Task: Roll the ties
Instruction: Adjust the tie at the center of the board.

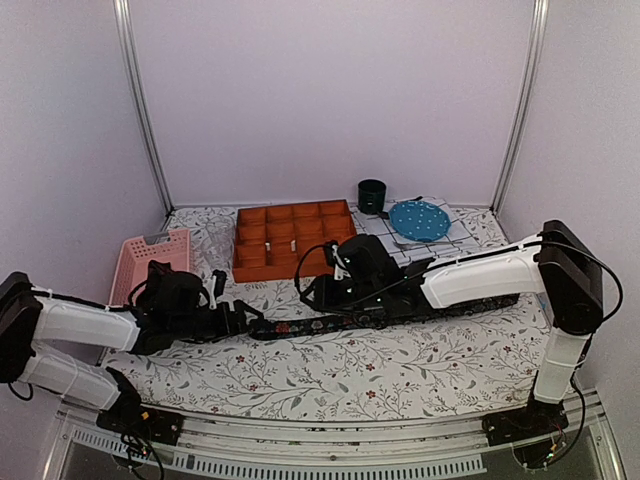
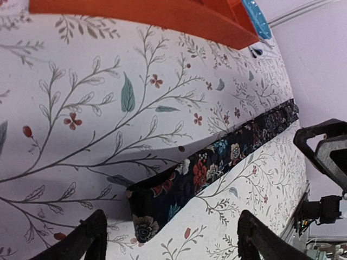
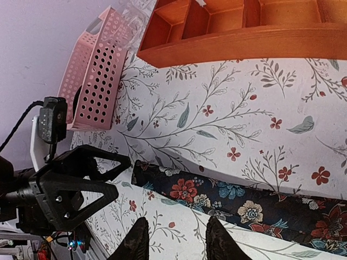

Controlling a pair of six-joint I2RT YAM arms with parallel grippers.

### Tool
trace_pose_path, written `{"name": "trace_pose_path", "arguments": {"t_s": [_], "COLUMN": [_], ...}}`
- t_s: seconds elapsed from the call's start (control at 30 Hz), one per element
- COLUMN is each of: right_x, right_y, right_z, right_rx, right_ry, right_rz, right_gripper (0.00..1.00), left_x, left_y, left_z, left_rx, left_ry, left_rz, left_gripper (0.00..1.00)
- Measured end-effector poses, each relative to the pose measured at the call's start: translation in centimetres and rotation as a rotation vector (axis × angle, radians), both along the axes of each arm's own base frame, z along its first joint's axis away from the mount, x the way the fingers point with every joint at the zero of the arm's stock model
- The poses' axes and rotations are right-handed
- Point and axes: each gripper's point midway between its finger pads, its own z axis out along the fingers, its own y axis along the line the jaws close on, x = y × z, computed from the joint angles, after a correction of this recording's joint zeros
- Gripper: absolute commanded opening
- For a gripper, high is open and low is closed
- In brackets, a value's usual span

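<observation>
One tie (image 1: 300, 327), dark fabric with red, blue and pale flowers, lies flat in a long strip across the middle of the table. Its blunt left end (image 2: 142, 215) lies just ahead of my left gripper (image 2: 171, 246), which is open and empty, its fingers (image 2: 89, 238) either side of that end without touching it. My right gripper (image 3: 176, 246) is open and empty, raised above the tie (image 3: 217, 192), a little right of its left end. In the top view the left gripper (image 1: 243, 322) and right gripper (image 1: 318, 298) face each other over the tie.
An orange compartment tray (image 1: 290, 240) stands behind the tie and a pink perforated basket (image 1: 150, 255) at the left. A dark green cup (image 1: 372, 195) and a blue dotted plate (image 1: 418, 218) sit at the back right. A floral tablecloth (image 1: 350, 380) covers the table.
</observation>
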Motion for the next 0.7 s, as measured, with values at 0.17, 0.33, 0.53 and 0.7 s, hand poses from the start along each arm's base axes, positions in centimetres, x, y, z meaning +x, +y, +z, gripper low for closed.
{"name": "trace_pose_path", "arguments": {"t_s": [0.17,0.33,0.53,0.7], "right_x": [0.2,-0.3,-0.4,-0.5], "right_y": [1.7,2.5,1.8,0.7], "right_z": [3.2,4.2,3.0,1.2], "right_rx": [0.015,0.012,-0.044,-0.091], "right_ry": [-0.064,-0.101,-0.098,-0.102], "right_rz": [0.008,0.022,0.011,-0.001], "right_gripper": [0.38,0.39,0.4,0.41], "left_x": [0.3,0.3,0.5,0.8], "left_y": [1.2,2.8,4.3,4.7], "left_z": [2.7,2.9,2.6,2.7], "left_rx": [-0.005,0.032,0.084,0.108], "left_ry": [-0.058,-0.061,-0.058,-0.057], "left_rz": [0.059,0.13,0.198,0.218], "left_gripper": [1.0,1.0,1.0,1.0]}}
